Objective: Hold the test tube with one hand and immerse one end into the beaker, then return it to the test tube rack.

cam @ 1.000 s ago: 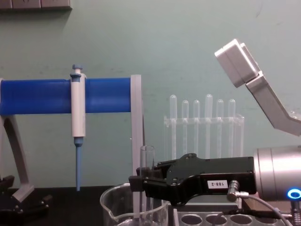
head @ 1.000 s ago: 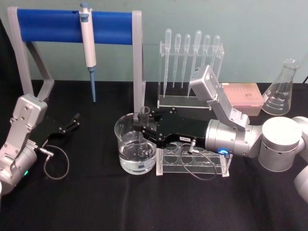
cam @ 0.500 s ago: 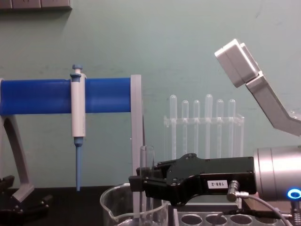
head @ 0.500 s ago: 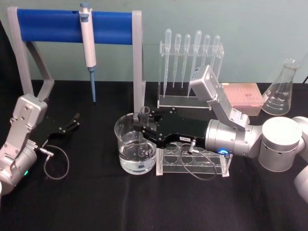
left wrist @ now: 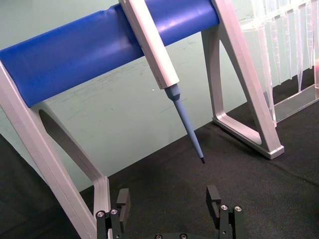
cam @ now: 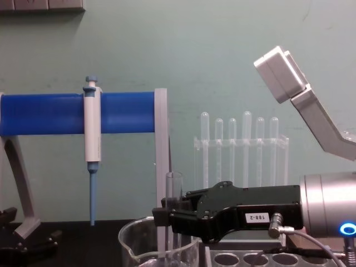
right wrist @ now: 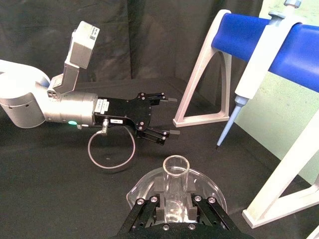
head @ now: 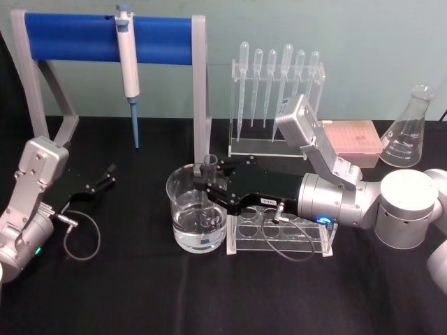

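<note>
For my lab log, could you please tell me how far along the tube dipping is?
Done: the right pincer grips the test tube upright inside the beaker. In hand: its lower end sits in the water. Left: returning the tube. The left pincer rests open.

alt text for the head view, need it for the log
The right gripper holds the test tube upright, its lower end inside the water-filled beaker on the black table. The left gripper rests open at the left; behind stand a blue-barred stand with a pipettor and a pipette rack.

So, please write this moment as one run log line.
right gripper: shut on test tube | tube upright in beaker | left gripper: open, parked
</note>
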`<state>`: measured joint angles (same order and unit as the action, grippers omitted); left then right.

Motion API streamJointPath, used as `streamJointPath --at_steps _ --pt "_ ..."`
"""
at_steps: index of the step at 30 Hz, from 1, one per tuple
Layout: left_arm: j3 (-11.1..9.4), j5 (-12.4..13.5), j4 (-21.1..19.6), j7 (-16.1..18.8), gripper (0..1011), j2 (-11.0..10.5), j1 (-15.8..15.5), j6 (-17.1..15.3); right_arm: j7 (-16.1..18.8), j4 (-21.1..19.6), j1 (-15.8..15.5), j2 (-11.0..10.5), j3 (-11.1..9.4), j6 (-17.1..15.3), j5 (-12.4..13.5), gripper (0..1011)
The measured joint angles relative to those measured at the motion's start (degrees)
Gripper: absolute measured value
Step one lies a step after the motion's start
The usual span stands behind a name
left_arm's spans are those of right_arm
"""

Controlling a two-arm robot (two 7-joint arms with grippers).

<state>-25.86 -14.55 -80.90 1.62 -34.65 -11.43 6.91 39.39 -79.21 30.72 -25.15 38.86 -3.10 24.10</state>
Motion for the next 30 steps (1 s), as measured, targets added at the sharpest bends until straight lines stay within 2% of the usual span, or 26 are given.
streamJointPath --at_steps 15,23,30 --pt "0.0 0.01 0.0 0.0 1000 0.0 0.0 0.0 0.06 -0.79 0.12 0.03 -0.43 -0.05 0.14 236" --pt "0.0 0.0 0.0 0.0 1000 0.0 0.0 0.0 0.04 -3.64 0.53 -0.71 -1.9 -1.42 1.65 235" --pt "0.0 0.0 0.0 0.0 1000 0.0 0.0 0.0 0.03 -8.44 0.94 -2.7 -3.46 -3.2 3.99 235"
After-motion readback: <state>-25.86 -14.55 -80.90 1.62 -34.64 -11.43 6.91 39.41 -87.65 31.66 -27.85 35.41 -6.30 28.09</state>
